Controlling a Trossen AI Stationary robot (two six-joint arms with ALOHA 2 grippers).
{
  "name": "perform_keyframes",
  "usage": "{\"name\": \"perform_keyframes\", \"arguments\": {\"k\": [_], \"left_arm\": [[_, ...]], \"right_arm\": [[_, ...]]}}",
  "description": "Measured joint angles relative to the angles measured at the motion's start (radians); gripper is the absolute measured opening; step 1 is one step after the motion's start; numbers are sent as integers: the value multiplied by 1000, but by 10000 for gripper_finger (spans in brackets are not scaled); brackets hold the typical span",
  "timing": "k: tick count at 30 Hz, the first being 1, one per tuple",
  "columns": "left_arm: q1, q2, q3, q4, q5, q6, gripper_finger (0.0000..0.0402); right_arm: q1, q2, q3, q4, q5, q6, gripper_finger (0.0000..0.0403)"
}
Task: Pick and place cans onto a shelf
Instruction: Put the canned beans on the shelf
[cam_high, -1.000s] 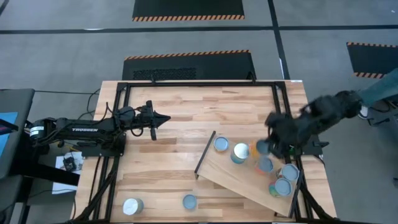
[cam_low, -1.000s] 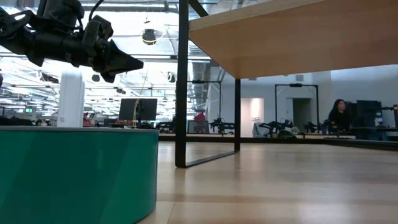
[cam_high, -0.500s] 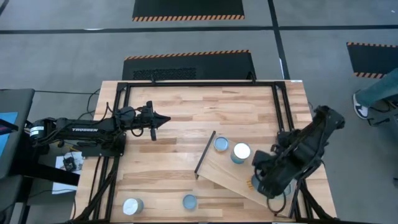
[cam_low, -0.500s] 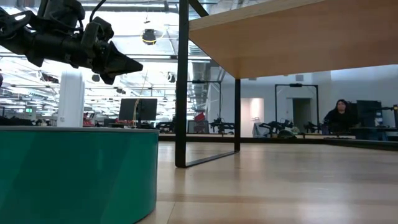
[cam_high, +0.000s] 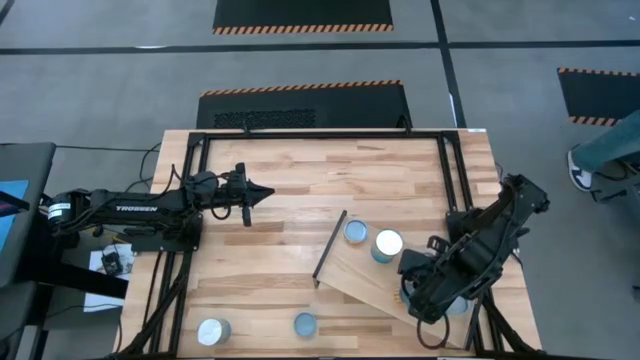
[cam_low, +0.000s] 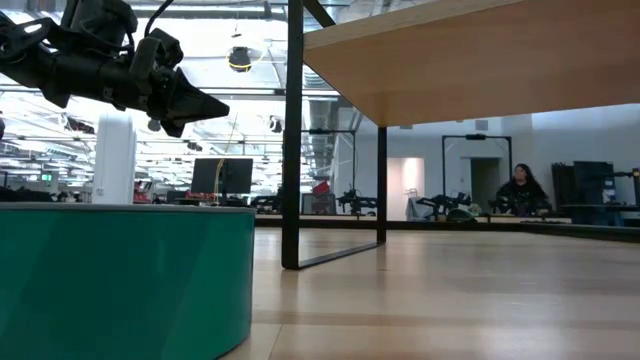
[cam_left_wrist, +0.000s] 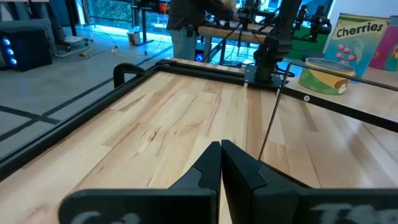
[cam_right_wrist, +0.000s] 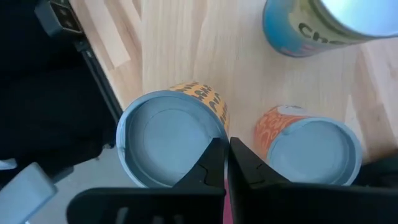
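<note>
The shelf (cam_high: 356, 268) is a pale tilted board at the table's near right. Two cans (cam_high: 355, 232) (cam_high: 387, 244) stand on its far end. My right gripper (cam_right_wrist: 226, 147) is shut and points down over the shelf's near right part. Its tips pinch the rim of an orange-labelled can (cam_right_wrist: 171, 142) beside a second can (cam_right_wrist: 313, 151). In the high view the arm hides both. Two more cans (cam_high: 213, 331) (cam_high: 305, 324) stand on the table by its near edge. My left gripper (cam_high: 262, 192) waits shut and level above the table's far left.
A blue-and-yellow can (cam_right_wrist: 323, 25) stands farther along the shelf. A dark metal frame (cam_high: 320, 135) rims the table, and the shelf's dark leg (cam_low: 293, 130) stands on the wood. A green can (cam_low: 120, 285) fills the low view's near left. Bare planks lie mid-table (cam_high: 290, 215).
My right arm has swung from the shelf's far right toward the table's near edge, sinking and rolling its wrist, with most of the move early on. It now covers the cans on the shelf's near right. The fingers stay shut.
</note>
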Motion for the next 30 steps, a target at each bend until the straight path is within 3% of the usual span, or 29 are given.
{"name": "perform_keyframes", "arguments": {"k": [30], "left_arm": [[0,0,0,-4,0,0,0]], "right_arm": [[-1,-2,-97,-1,-40,-86,16]]}}
